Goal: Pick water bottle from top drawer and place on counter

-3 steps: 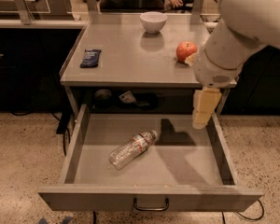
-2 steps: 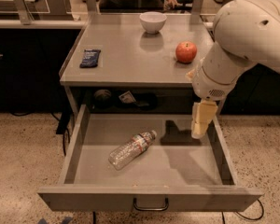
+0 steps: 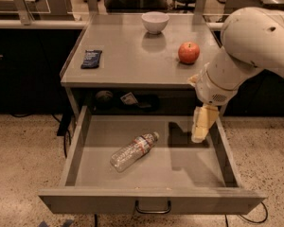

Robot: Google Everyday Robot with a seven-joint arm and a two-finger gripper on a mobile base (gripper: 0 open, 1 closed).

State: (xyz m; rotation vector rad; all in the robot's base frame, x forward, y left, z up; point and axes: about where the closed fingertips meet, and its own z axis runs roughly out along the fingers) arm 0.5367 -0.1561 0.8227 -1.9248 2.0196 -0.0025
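Currently an apple, bowl and dark packet are sitting on the counter. The water bottle is lying diagonally, unobstructed, in the top drawer, cap pointing back-right. The gripper is hanging over the drawer's right side, and it is open and holding nothing.

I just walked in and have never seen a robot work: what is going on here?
A robot arm is after the water bottle lying on its side in the open top drawer. Its gripper hangs over the drawer's right side in this view, apart from the bottle and holding nothing. The counter carries an apple, a bowl and a dark packet.
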